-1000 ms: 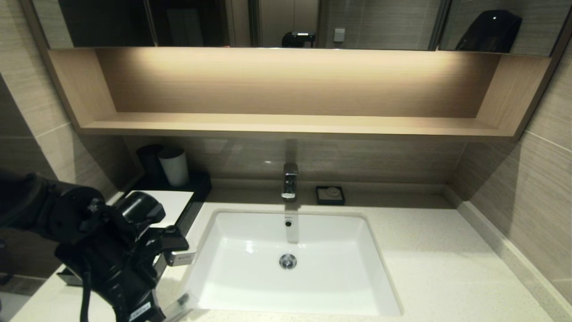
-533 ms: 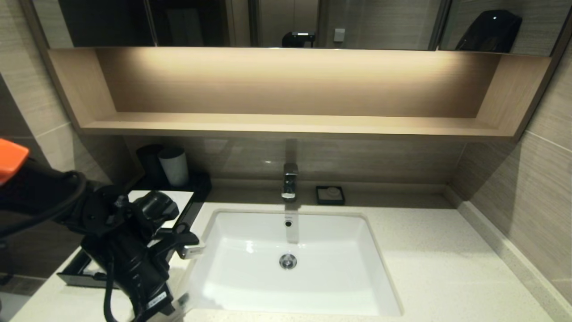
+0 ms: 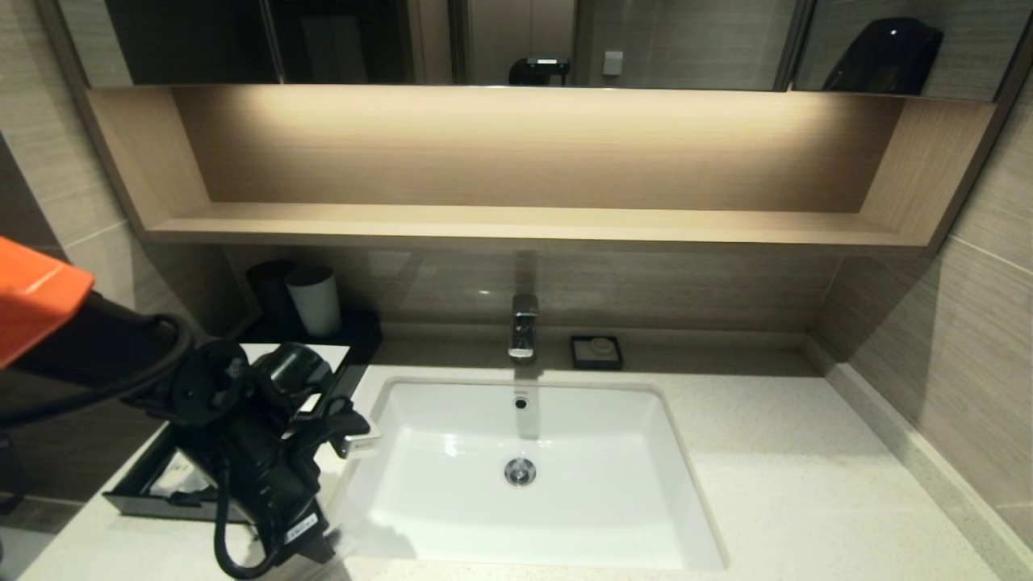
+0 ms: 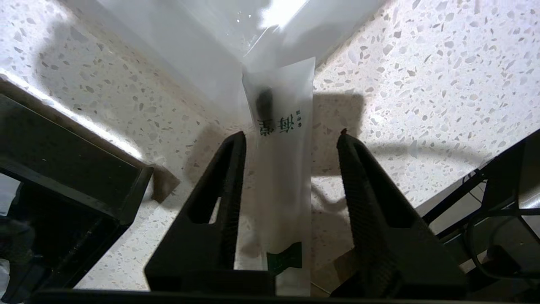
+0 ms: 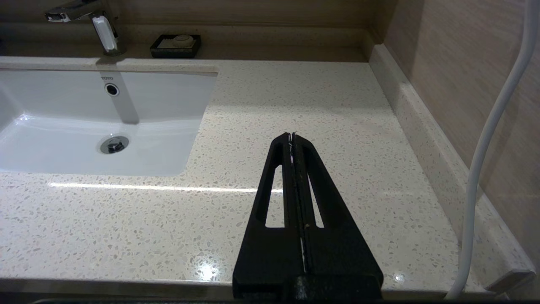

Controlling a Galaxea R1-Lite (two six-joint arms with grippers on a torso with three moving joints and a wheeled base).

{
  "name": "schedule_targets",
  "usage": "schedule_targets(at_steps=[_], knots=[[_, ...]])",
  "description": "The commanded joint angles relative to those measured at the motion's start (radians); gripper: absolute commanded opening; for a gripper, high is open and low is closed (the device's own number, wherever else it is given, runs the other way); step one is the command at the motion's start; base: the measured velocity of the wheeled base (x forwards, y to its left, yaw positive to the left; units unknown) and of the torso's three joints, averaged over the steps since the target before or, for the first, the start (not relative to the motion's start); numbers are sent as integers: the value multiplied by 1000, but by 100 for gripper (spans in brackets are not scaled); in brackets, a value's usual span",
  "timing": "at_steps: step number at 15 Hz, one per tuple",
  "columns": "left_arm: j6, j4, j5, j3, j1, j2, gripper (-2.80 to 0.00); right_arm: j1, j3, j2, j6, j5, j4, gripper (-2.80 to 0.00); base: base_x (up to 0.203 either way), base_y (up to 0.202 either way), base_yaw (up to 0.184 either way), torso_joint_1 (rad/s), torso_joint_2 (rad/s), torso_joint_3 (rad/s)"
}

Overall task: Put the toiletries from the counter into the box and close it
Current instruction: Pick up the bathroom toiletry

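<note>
Hovering low over the pale cream speckled stone bench [image 4: 422, 63] at the near left corner of the white rectangular sink [image 3: 524, 468], the left gripper [image 4: 291, 139] points down with its 2 black fingers [image 4: 228, 177] parted, and 1 long slim toiletry packet in whitish wrap with green lettering [image 4: 280, 169] lies on the stone in the gap between them. The packet lies clear of both fingers, so the gripper straddles the packet without clamping it. The packet's far end reaches the sink's rim. Just beside the gripper, the low dark grey-black box with a flat white top panel [image 3: 319, 363] sits at the bench's left end, and its pull-out drawer [image 3: 149, 492] is drawn out toward the near edge, with something pale lying inside that cannot be made out. Behind the box stands a light grey cup [image 3: 315, 300], and a small black square soap dish [image 3: 595, 352] sits beside the chrome faucet [image 3: 523, 324]. The right gripper [image 5: 292, 136] is parked above the bare stone to the right of the sink, its fingers pressed together and holding nothing.
</note>
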Motion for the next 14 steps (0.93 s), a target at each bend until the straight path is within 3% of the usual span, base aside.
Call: schedule_targets(at_steps=[1, 7, 14], knots=[[7, -7, -1, 0, 1, 1, 0, 0, 0, -2, 0, 0, 0, -280, 0, 0, 0, 0, 0, 0], [41, -7, 48, 11, -1, 13, 0, 0, 0, -2, 0, 0, 0, -280, 0, 0, 0, 0, 0, 0], [44, -32, 47, 12, -4, 39, 0, 0, 0, 0, 0, 0, 0, -280, 0, 0, 0, 0, 0, 0]])
